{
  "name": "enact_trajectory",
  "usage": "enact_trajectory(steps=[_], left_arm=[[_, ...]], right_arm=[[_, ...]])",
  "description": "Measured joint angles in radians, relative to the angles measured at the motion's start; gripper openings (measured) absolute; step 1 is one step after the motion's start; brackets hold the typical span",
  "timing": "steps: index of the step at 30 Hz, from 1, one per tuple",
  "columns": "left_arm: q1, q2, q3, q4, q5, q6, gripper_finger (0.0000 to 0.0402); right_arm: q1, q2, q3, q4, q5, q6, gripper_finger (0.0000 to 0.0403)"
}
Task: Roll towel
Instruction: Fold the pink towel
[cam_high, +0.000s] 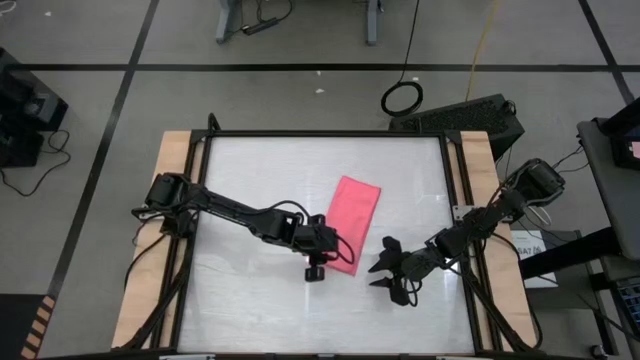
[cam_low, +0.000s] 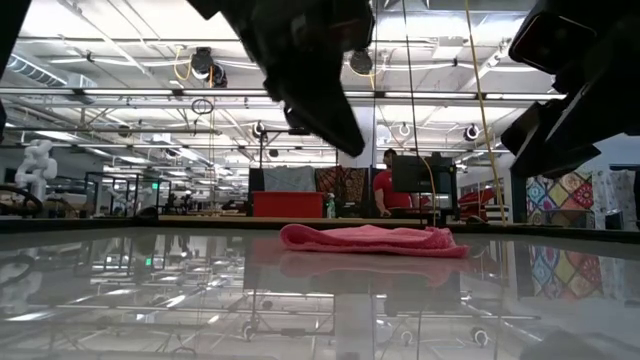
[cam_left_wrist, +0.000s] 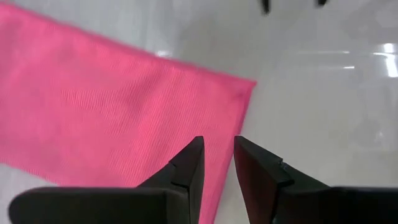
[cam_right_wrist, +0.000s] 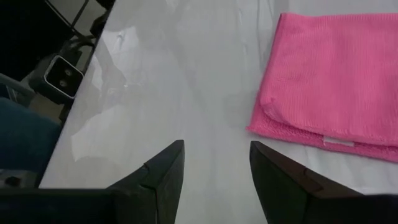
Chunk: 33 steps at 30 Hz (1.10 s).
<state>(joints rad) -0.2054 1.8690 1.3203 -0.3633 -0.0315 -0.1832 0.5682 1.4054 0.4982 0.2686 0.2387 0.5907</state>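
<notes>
The pink towel (cam_high: 353, 222) lies folded into a long strip in the middle of the table, several layers flat on the glossy top; it also shows in the low view (cam_low: 370, 240). A small white tag (cam_right_wrist: 339, 143) shows at its folded edge. My left gripper (cam_high: 316, 268) hovers over the strip's near end (cam_left_wrist: 186, 118), fingers pointing down with a narrow gap (cam_left_wrist: 217, 142), clear of the cloth. My right gripper (cam_high: 383, 266) is open and empty (cam_right_wrist: 217, 146) just right of the towel's near end, above the bare table.
The white glossy table top (cam_high: 260, 180) is framed by black rails and wooden side strips (cam_high: 170, 160). A dark box (cam_high: 470, 115) stands beyond the far right corner. A person in red (cam_low: 388, 190) stands far behind the table.
</notes>
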Motion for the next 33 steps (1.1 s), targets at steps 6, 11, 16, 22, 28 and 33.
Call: enact_trajectory(steps=[6, 11, 16, 22, 28, 33], left_arm=[[-0.016, 0.001, -0.045, 0.026, 0.0, -0.019, 0.0093], [-0.028, 0.001, -0.091, 0.089, 0.0, -0.021, 0.0093], [-0.033, 0.001, -0.126, 0.12, 0.0, -0.021, 0.0093], [-0.033, -0.047, -0.213, 0.208, 0.0, -0.021, 0.0093], [-0.03, -0.126, -0.319, 0.311, 0.0, -0.056, 0.0093], [-0.03, -0.153, -0.352, 0.345, 0.0, -0.071, 0.0093]], right_arm=[[0.0, 0.023, 0.0, 0.034, 0.001, 0.011, 0.0173], [0.0, 0.056, 0.0, 0.088, -0.002, 0.011, 0.0173], [0.0, 0.077, 0.0, 0.127, -0.002, -0.002, 0.0173], [0.0, 0.082, 0.0, 0.13, -0.003, -0.033, 0.0173], [0.0, 0.082, 0.0, 0.134, -0.003, -0.037, 0.0173], [0.0, 0.082, 0.0, 0.133, -0.003, -0.056, 0.0173]])
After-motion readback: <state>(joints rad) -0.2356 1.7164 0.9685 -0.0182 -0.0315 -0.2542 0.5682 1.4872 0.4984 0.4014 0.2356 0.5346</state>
